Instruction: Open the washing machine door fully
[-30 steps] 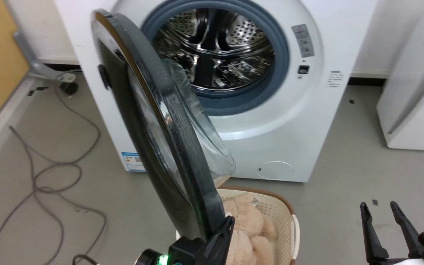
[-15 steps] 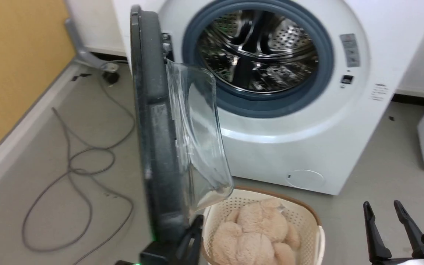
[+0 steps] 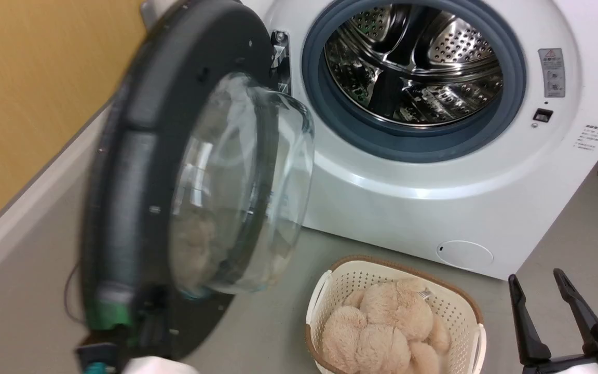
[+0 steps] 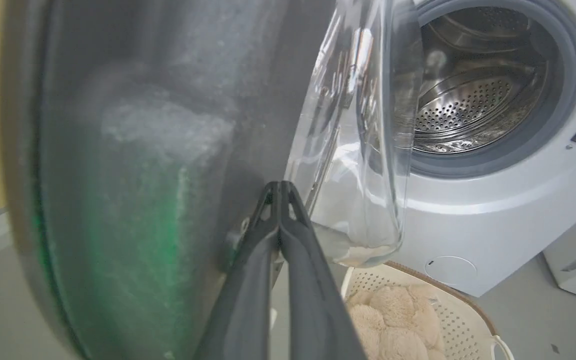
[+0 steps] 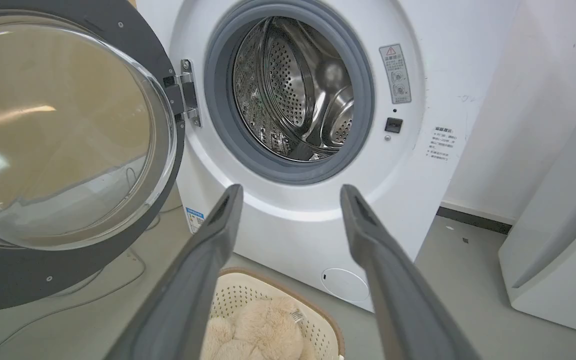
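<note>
Grey floor [image 3: 563, 223] before the washing machine [image 3: 434, 197]: we note the washing machine door [image 3: 138, 156] swung wide leftward on its hinge. Left gripper [image 4: 279, 186] fingers pressed together, tips at the door's inner rim; right gripper [image 3: 533, 275] spread, well apart from it.

A cream perforated basket [image 3: 457, 311] is set on the grey floor [image 3: 563, 228], near centre, and a beige plush toy [image 3: 382, 327] is laid inside. A yellow wall [image 3: 29, 93] is seen left, a white appliance [image 5: 558, 250] far right.
</note>
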Motion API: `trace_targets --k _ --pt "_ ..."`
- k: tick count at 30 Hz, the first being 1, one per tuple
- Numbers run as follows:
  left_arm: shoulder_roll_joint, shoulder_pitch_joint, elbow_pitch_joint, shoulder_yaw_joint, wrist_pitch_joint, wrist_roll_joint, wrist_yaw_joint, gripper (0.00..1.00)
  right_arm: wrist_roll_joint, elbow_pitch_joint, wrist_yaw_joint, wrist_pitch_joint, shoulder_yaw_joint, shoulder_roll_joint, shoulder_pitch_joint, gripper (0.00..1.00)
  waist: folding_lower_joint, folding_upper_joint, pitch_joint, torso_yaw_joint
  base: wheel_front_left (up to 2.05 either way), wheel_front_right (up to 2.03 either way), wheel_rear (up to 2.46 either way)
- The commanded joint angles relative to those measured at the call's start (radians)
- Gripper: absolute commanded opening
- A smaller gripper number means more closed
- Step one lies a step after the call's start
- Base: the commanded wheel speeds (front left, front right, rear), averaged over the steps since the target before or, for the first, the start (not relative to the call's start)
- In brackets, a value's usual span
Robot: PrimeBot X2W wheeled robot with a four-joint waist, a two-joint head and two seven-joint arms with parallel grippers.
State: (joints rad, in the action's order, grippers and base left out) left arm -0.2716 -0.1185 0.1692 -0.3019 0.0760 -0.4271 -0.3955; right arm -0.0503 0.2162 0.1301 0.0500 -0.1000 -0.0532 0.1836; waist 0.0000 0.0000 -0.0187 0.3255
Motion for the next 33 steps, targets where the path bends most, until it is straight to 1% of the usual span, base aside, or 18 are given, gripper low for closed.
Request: trace_targets --k 1,6,11,14,18,20,24,28,33 --pt "-0.010 0.007 -0.010 0.010 0.008 -0.004 0.001 0.00 0.005 0.007 0.001 0.002 0.000 0.003 -0.001 1.00 0.0000 0.0000 -0.002 0.001 0.00 0.00 0.00" --pt "-0.045 0.055 -0.121 0.112 0.070 -0.061 0.032 0.00 0.001 0.015 0.001 -0.004 0.007 0.003 -0.011 1.00 0.0000 0.0000 -0.022 -0.006 0.00 0.00 0.00" --pt "-0.085 0.121 -0.215 0.186 0.125 -0.099 0.077 0.00 0.008 0.026 0.001 -0.011 0.014 0.003 -0.033 1.00 0.0000 0.0000 -0.073 -0.028 0.00 0.00 0.00" --pt "-0.098 0.161 -0.272 0.231 0.150 -0.129 0.108 0.00 0.010 0.026 0.001 -0.009 0.022 0.003 -0.051 1.00 0.0000 0.0000 -0.102 -0.044 0.00 0.00 0.00" --pt "-0.115 0.208 -0.350 0.292 0.173 -0.151 0.136 0.00 0.006 0.016 0.001 -0.005 0.027 0.003 -0.071 1.00 0.0000 0.0000 -0.128 -0.062 0.00 0.00 0.00" --pt "-0.123 0.234 -0.407 0.328 0.179 -0.165 0.161 0.00 0.005 0.009 0.001 -0.002 0.029 0.003 -0.079 1.00 0.0000 0.0000 -0.137 -0.069 0.00 0.00 0.00" --pt "-0.126 0.274 -0.492 0.395 0.185 -0.158 0.188 0.00 -0.003 -0.010 0.001 0.002 0.030 0.003 -0.088 1.00 0.0000 0.0000 -0.137 -0.080 0.00 0.00 0.00" --pt "-0.128 0.302 -0.550 0.470 0.185 -0.125 0.232 0.00 -0.006 -0.022 0.001 0.005 0.028 0.003 -0.092 1.00 0.0000 0.0000 -0.132 -0.085 0.00 0.00 0.00" --pt "-0.097 0.313 -0.592 0.520 0.186 -0.062 0.271 0.00 -0.014 -0.038 0.001 0.008 0.023 0.003 -0.092 1.00 0.0000 0.0000 -0.111 -0.083 0.00 0.00 0.00"
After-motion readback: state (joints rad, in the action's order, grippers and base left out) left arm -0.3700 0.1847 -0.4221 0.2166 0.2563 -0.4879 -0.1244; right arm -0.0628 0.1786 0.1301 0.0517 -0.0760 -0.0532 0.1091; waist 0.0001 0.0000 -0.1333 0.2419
